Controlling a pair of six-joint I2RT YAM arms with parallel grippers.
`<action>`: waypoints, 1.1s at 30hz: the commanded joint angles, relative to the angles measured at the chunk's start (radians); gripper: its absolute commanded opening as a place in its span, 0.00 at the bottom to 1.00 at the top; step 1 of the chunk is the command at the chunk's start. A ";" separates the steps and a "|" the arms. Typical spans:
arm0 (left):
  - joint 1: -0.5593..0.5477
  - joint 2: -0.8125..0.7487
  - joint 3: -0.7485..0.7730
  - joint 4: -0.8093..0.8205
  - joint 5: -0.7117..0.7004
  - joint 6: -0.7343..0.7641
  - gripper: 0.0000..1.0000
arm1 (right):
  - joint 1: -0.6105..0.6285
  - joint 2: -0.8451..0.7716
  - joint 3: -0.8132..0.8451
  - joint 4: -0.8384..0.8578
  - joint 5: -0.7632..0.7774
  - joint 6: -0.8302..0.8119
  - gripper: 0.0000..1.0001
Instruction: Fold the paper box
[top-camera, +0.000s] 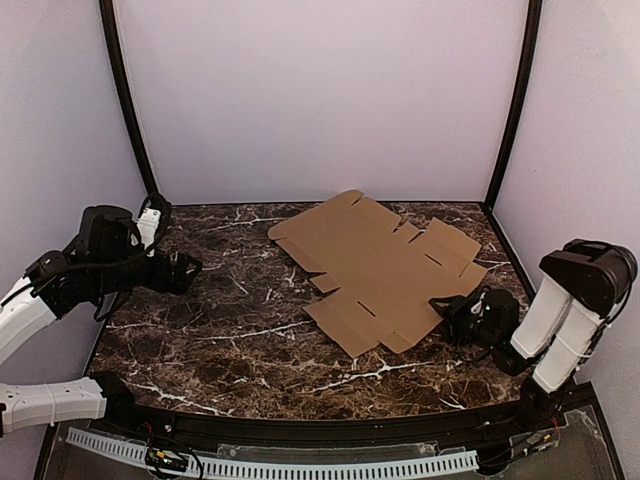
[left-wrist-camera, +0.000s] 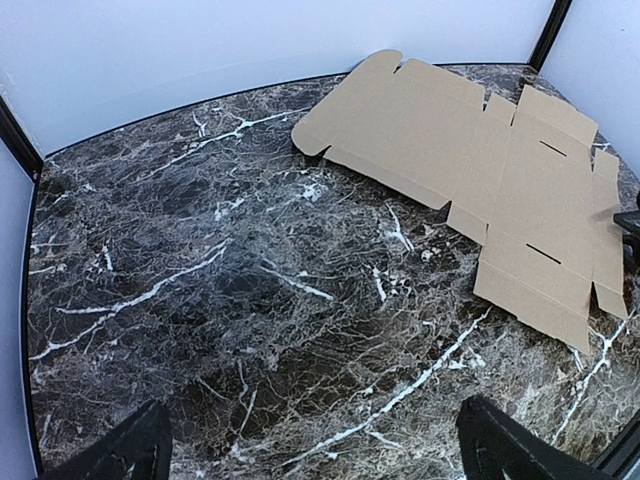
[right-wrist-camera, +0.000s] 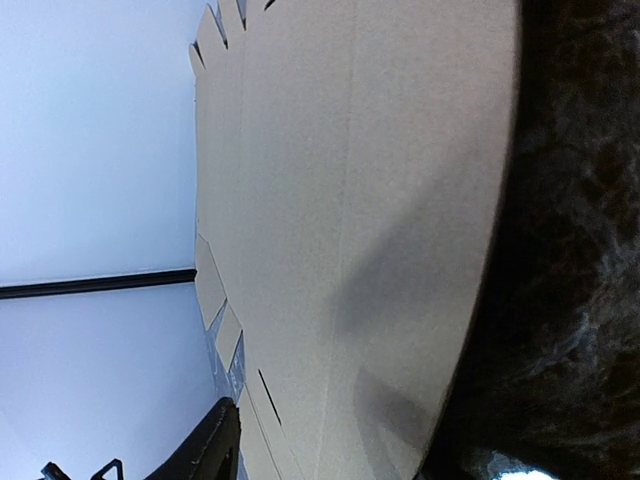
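Marble table (top-camera: 220, 330) | paper box (top-camera: 385, 265) flat, unfolded | right hand (top-camera: 442, 305) at its edge

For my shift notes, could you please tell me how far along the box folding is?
Nothing is folded: the cardboard sheet lies flat on the marble table, every flap down. In hand: the right gripper sits at its near right edge; the left gripper hangs open, clear. All folding remains.

Overhead, far left-wrist and close right-wrist views share the paper box (top-camera: 385, 270).
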 joint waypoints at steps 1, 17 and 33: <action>-0.004 0.005 -0.015 -0.028 -0.017 -0.004 1.00 | -0.005 0.009 -0.060 0.015 -0.007 -0.014 0.44; -0.004 -0.010 -0.011 -0.035 -0.034 -0.008 1.00 | 0.003 -0.313 0.039 -0.410 -0.006 -0.161 0.00; -0.004 -0.064 -0.010 -0.048 -0.063 -0.016 1.00 | 0.075 -0.466 0.371 -0.965 -0.171 -0.345 0.00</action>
